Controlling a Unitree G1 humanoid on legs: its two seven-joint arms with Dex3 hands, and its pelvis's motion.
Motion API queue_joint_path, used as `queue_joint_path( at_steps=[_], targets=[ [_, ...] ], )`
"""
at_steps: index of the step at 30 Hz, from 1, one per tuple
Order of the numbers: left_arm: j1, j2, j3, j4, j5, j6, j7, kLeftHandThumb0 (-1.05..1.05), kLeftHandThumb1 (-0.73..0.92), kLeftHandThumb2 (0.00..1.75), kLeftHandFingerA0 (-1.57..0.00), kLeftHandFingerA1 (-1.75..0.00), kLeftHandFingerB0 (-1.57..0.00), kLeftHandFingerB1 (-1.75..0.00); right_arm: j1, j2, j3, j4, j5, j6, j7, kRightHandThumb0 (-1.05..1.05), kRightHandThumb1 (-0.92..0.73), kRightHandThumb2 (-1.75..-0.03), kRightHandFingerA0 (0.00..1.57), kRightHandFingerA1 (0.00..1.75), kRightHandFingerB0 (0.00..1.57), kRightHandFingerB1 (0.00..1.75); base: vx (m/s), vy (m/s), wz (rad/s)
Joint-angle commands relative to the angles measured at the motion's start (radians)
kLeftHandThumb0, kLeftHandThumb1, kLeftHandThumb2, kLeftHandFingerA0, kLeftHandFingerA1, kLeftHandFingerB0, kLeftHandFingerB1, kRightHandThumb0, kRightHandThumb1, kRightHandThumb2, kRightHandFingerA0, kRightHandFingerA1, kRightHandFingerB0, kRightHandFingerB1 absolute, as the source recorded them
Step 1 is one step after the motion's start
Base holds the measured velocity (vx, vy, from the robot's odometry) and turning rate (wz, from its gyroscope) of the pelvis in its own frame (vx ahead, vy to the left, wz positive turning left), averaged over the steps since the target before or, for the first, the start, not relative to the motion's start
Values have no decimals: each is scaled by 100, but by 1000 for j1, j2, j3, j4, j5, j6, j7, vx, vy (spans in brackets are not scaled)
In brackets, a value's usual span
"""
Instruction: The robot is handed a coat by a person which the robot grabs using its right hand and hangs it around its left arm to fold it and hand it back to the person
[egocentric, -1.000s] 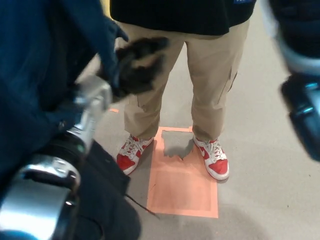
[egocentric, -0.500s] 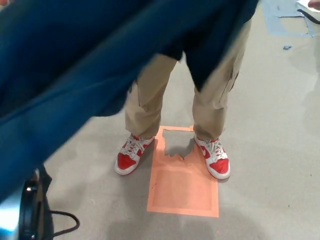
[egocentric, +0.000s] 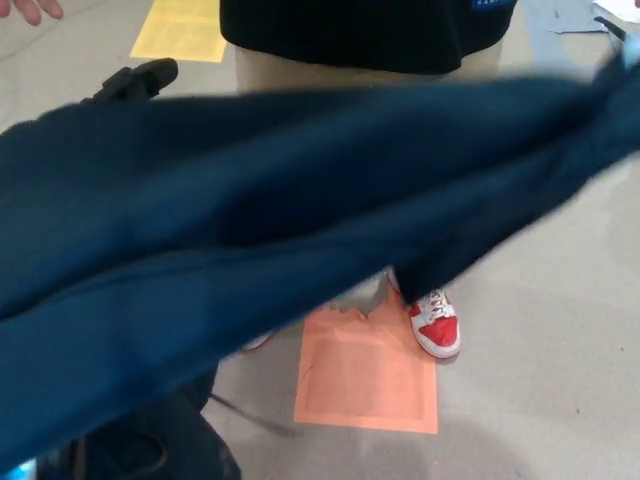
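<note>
A soft, limp dark-blue coat (egocentric: 300, 200) hung stretched across the robot's front. Its left hand (egocentric: 135, 80) showed above, grip unclear; the right hand was hidden. It seemed light, best held by bunched fabric.

The coat (egocentric: 250, 220) is showing as soft, matt navy cloth. The floor (egocentric: 540, 330) is looking smooth and dull grey, the orange floor patch (egocentric: 365, 375) flat and matt, the red-and-white shoe (egocentric: 437, 328) like smooth leather.

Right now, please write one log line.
coat: spread across view, blurred | left hand: at coat edge | person: standing opposite | right hand: unseen
</note>
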Motion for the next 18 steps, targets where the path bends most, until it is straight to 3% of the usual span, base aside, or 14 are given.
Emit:
queue_joint_path(
  at_steps=[1,2,3,4,5,6,7,10,12,18],
  targets=[
    [31,61,35,-23,4,-57,-18,-37,49,105,0,-47,0,-48,269,-112,130,253,-199,-268,-152,-24,-84,-66,77,141,84,112,0,0,0],
    [34,64,34,-29,7,-59,-18,-37,48,105,0,-47,0,-47,278,-154,215,343,-221,-254,-69,-40,-83,-64,77,56,75,52,0,0,0],
    [38,67,34,-38,6,-59,-25,-37,48,105,0,-47,0,-47,284,-191,302,408,-257,-238,-1,-65,-78,-64,45,40,42,36,0,0,0],
    [40,68,34,-41,5,-58,-28,-37,48,105,0,-47,0,-47,285,-202,331,425,-268,-235,11,-65,-78,-64,45,40,42,36,0,0,0],
    [43,69,35,-47,4,-55,-32,-36,49,106,0,-47,0,-47,291,-196,360,474,-252,-240,18,-71,-68,-61,32,37,24,31,0,0,0],
    [45,69,36,-55,2,-53,-35,-36,49,105,0,-47,0,-47,303,-186,397,515,-267,-225,-2,-37,-31,-92,1,48,0,47,0,0,0],
    [43,67,31,-58,8,-59,-35,-37,49,106,0,-47,0,-48,311,-186,415,533,-270,-228,-10,-74,-48,-86,6,41,5,26,0,0,0],
    [41,56,40,-74,-5,-46,-43,-36,49,105,0,-47,0,-48,306,-197,467,604,-255,-244,-10,-71,-48,-84,0,18,0,15,0,0,0],
    [38,57,41,-84,-4,-38,-44,-36,50,106,0,-47,0,-48,273,-205,505,661,-264,-239,-11,-88,-54,-88,0,3,0,2,0,0,0],
    [59,52,41,-122,4,-31,-55,-36,51,107,0,-47,0,-47,241,-219,557,807,-239,-298,-40,-85,-54,-85,0,0,0,0,0,0,0]
  ],
)
